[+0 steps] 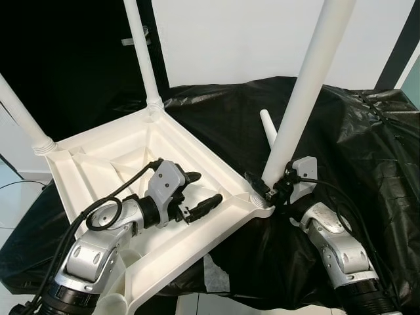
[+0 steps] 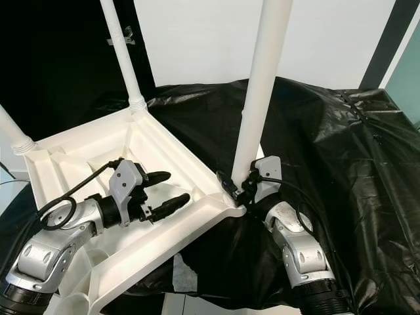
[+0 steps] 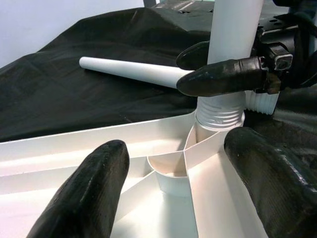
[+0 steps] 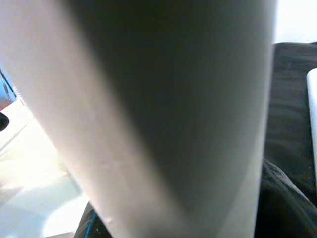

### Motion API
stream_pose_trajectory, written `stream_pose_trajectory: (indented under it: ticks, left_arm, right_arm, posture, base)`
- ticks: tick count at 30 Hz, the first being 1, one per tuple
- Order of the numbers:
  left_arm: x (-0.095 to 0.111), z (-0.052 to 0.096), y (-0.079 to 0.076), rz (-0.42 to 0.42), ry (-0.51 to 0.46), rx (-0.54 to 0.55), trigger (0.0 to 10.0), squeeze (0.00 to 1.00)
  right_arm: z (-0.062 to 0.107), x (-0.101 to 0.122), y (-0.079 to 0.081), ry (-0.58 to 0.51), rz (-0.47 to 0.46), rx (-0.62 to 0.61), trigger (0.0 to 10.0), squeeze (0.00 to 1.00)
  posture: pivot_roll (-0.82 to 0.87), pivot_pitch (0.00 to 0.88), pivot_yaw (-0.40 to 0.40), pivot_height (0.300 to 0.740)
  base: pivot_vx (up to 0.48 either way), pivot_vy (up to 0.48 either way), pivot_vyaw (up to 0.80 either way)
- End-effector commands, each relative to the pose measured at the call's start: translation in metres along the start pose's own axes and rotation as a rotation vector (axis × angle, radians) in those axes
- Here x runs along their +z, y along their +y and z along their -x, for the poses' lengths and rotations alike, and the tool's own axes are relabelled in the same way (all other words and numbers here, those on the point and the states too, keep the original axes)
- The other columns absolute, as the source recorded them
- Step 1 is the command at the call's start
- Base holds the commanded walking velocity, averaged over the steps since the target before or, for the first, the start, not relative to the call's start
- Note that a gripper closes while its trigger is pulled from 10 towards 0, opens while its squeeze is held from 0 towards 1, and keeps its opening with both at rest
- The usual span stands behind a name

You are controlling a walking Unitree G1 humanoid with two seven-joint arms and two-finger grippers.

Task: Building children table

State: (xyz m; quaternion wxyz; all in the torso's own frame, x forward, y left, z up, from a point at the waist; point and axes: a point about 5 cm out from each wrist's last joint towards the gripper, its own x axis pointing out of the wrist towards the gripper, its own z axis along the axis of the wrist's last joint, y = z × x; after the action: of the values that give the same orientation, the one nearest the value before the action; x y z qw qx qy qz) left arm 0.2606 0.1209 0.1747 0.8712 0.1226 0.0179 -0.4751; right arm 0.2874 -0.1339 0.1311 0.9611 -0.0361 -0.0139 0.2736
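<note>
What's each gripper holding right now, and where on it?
The right gripper clamps the upright white plastic table leg at its base, just above the threaded corner socket. The left gripper is open over the upturned white tabletop, holding nothing.

Your upturned tabletop [image 1: 98, 157] lies on the sheet [image 1: 367, 151]; a loose leg [image 1: 268, 128] rests behind its right corner.

Smooth white plastic table [image 1: 197, 154], crinkly black sheeting [image 1: 367, 151]

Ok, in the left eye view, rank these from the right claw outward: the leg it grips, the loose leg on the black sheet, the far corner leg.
1. The gripped leg, in the right claw at the table's near right corner.
2. The loose leg, lying on the black sheet just behind.
3. The far corner leg, upright at the back left.
</note>
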Motion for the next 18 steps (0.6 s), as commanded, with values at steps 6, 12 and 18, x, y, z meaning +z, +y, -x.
stream_pose_trajectory:
  ticks: [6,12,18]
  left_arm:
    - [0.001,0.002,0.003,-0.006,0.004,0.017,10.0,0.00]
    - [0.001,0.002,0.003,-0.005,0.004,0.015,10.0,0.00]
    - [0.002,0.002,0.004,-0.009,0.004,0.009,10.0,0.00]
  right_arm:
    - [0.008,-0.031,0.018,0.137,0.099,0.067,10.0,0.00]
    - [0.012,-0.029,0.021,0.103,0.067,0.121,10.0,0.00]
    - [0.015,-0.031,0.008,0.121,0.041,0.153,10.0,0.00]
  posture:
    - [0.05,0.000,0.048,0.740]
    - [0.05,0.000,0.052,0.740]
    - [0.05,0.000,0.058,0.740]
  base:
    - [0.000,0.000,0.00]
    - [0.000,0.000,0.00]
    - [0.000,0.000,0.00]
